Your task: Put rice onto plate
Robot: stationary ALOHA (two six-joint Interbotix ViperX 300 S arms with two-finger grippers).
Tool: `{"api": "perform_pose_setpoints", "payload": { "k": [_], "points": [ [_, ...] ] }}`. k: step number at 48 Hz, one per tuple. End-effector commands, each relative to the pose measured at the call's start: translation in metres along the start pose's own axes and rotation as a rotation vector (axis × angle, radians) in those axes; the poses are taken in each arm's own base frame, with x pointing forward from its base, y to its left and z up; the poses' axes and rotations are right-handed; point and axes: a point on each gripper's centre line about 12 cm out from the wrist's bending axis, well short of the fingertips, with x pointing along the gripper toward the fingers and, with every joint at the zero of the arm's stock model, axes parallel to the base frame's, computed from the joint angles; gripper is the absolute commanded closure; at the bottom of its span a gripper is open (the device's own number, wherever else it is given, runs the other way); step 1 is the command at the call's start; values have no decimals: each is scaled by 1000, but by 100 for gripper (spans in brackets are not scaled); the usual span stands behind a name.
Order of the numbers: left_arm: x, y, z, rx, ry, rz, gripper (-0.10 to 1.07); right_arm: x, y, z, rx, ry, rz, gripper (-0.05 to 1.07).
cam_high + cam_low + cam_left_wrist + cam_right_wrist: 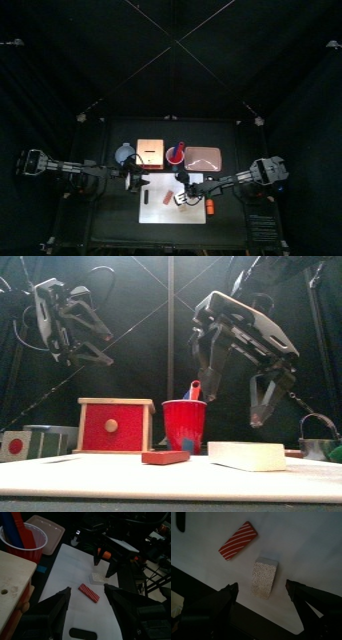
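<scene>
The rice (264,577) lies on the table, not yet picked up. The right gripper (261,592) hangs over it, jaws wide open (nothing held). The left gripper (87,594) waits open too. The plate (45,527) has no rice.

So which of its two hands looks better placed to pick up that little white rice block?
The right hand, probably. Its jaws stand wide open directly over the rice, which sits between them. The left hand is also open but farther back, off at the board's left edge.

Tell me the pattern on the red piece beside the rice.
Red with thin white diagonal stripes; right wrist view.
</scene>
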Motion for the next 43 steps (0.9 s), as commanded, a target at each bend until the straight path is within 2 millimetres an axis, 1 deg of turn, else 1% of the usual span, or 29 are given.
{"api": "perform_pose_setpoints", "payload": {
  "k": [1,11,16,23,25,31,34,37,43],
  "points": [
    [-1,-1,4,4,-16,-5,7,-3,11,2,-4,-8,20,0],
    [-5,0,2,3,-17,-6,7,12,11,1,-11,8,-58,1],
    [-6,0,0,3,-16,-5,7,17,11,-2,-17,15,-83,6],
    [-7,0,0,3,-16,-5,7,20,16,-5,-25,21,-86,18],
    [-7,0,0,1,-16,-5,7,22,18,-7,-27,25,-87,24],
    [-7,0,0,3,-16,-5,7,24,19,-9,-31,27,-91,35],
    [-7,0,0,1,-16,-5,7,22,19,-9,-35,24,-90,38],
    [-7,0,0,1,-16,-5,7,17,18,-8,-41,22,-93,38],
    [-7,1,0,-2,-16,-5,7,-6,12,-4,-64,6,-125,38]
  ]
}}
